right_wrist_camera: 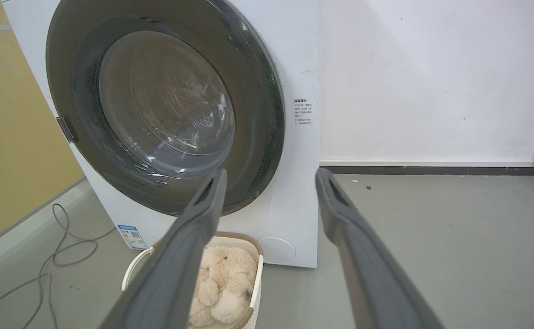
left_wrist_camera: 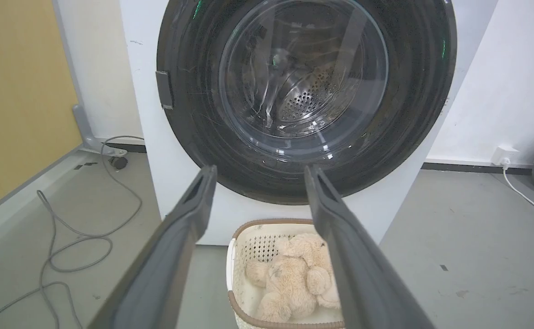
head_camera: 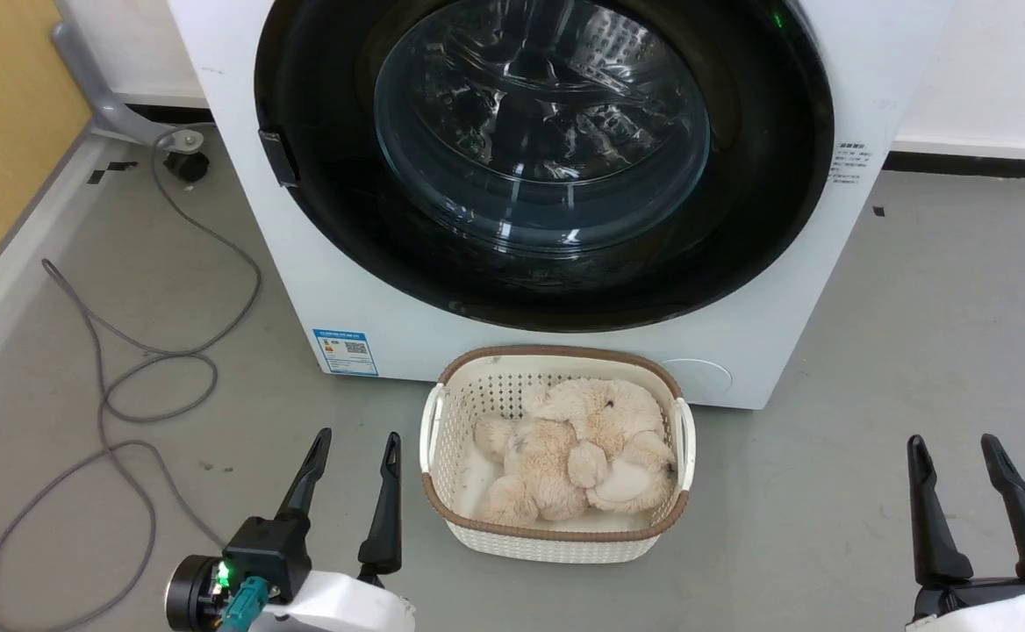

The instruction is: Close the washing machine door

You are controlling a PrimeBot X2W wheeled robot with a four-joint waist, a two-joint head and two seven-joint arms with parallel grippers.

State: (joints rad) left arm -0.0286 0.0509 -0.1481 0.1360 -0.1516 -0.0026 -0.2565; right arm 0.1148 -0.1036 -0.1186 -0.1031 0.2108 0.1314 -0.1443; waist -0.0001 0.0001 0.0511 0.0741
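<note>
The washing machine door, a black-rimmed disc with a bulging glass centre, lies flat against the front of the white washing machine. Its latch tab sits on the left rim. The steel drum shows through the glass. The door is also in the left wrist view and the right wrist view. My left gripper stands open at the lower left, well short of the machine, with nothing between its fingers. My right gripper is open at the lower right, also holding nothing. Each wrist view looks out between its own spread fingers.
A white woven basket holding a beige plush toy stands on the floor right in front of the machine, between my grippers. A grey cable loops over the floor at the left. A wall socket with a white cord is at the right.
</note>
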